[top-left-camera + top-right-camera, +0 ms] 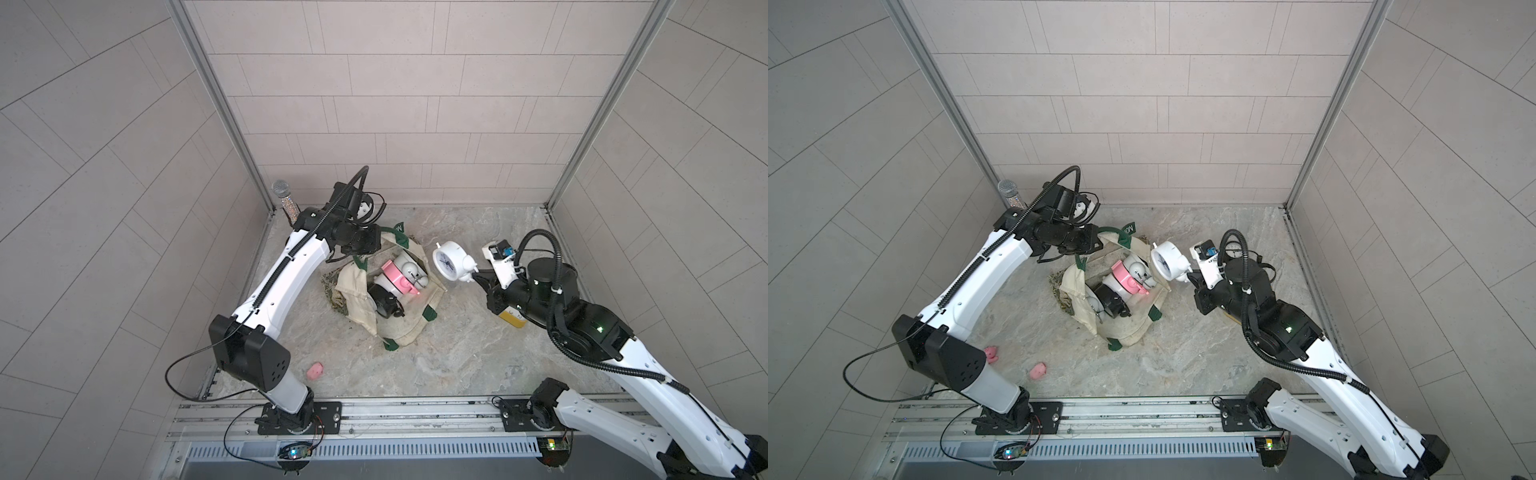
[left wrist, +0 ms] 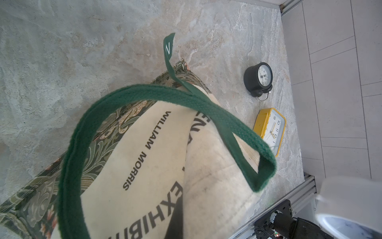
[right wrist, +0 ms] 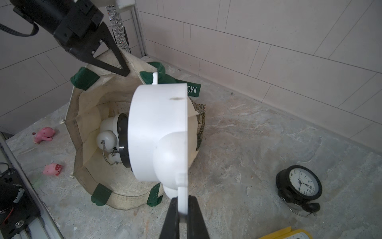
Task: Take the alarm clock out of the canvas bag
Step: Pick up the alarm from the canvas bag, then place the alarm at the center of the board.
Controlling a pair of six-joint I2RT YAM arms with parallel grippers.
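The cream canvas bag (image 1: 399,328) (image 1: 1125,328) with dark green handles lies mid-table, its mouth held open. My left gripper (image 1: 372,245) (image 1: 1096,243) (image 3: 124,71) is shut on the bag's far rim; the left wrist view shows the printed cloth (image 2: 132,165) and a green handle loop. A white alarm clock (image 1: 451,261) (image 1: 1169,261) (image 3: 159,132) hangs in the air just outside the bag's right edge. My right gripper (image 1: 478,276) (image 1: 1191,277) (image 3: 183,204) is shut on its thin white handle. More clocks lie inside the bag: a pink-and-white one (image 1: 397,276) and a black one (image 1: 384,305).
A black alarm clock (image 3: 299,184) (image 2: 258,77) and a yellow square clock (image 2: 270,128) (image 1: 512,318) stand on the table under the right arm. Two pink pig toys (image 1: 1037,370) (image 1: 992,353) lie front left. A glittery microphone (image 1: 282,195) stands in the back-left corner.
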